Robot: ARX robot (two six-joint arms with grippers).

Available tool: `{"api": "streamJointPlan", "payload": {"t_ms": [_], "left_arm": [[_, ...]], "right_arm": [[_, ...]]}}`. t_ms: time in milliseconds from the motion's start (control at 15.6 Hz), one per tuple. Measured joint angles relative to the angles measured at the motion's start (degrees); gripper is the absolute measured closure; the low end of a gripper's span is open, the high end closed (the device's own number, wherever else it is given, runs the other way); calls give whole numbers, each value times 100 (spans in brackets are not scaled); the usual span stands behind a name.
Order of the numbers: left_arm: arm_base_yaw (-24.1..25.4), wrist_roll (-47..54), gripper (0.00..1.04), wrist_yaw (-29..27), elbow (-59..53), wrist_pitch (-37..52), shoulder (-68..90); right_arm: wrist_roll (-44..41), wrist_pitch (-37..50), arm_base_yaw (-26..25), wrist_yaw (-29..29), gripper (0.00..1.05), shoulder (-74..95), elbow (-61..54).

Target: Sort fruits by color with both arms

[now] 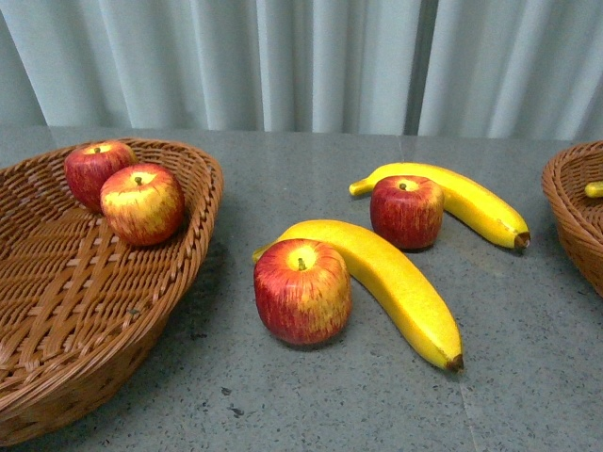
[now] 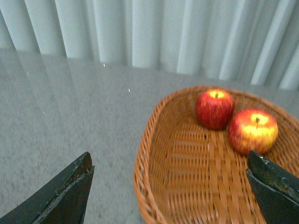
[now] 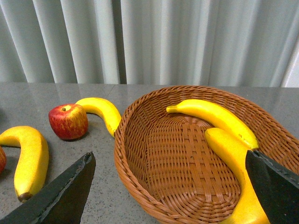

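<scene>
In the front view two red apples [image 1: 138,200] lie in the left wicker basket [image 1: 57,311]. On the table lie a near apple [image 1: 302,290] beside a long banana [image 1: 396,282], and a far apple [image 1: 406,210] against another banana [image 1: 471,200]. No arm shows in the front view. My left gripper [image 2: 170,184] is open and empty above the left basket [image 2: 196,182], with its two apples [image 2: 215,108] beyond. My right gripper [image 3: 170,184] is open and empty above the right basket [image 3: 187,163], which holds two bananas [image 3: 219,119].
The right basket's edge [image 1: 577,212] shows at the front view's right side with a bit of banana in it. A grey curtain [image 1: 301,61] hangs behind the grey table [image 1: 283,395]. An apple [image 3: 68,121] and bananas [image 3: 28,154] lie beside the right basket.
</scene>
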Motion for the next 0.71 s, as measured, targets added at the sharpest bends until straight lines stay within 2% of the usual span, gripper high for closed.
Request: {"api": "streamJointPlan", "payload": {"t_ms": [128, 193, 257, 385, 449, 578, 706], "left_arm": [[446, 227, 7, 713, 612, 1167, 1272], [570, 332, 7, 1121, 1023, 1550, 2017], [474, 494, 7, 1576, 1534, 1556, 2702], [-15, 649, 7, 2649, 2474, 1082, 3805], [-328, 774, 7, 2992, 2863, 883, 4238], [-1084, 1156, 7, 3447, 3327, 474, 4946], [-1591, 1504, 7, 3506, 3523, 284, 5727]], "right_arm": [[0, 4, 0, 2, 7, 0, 0], [0, 4, 0, 2, 7, 0, 0], [0, 4, 0, 2, 7, 0, 0], [0, 2, 0, 2, 7, 0, 0], [0, 4, 0, 2, 7, 0, 0], [0, 4, 0, 2, 7, 0, 0], [0, 4, 0, 2, 7, 0, 0]]}}
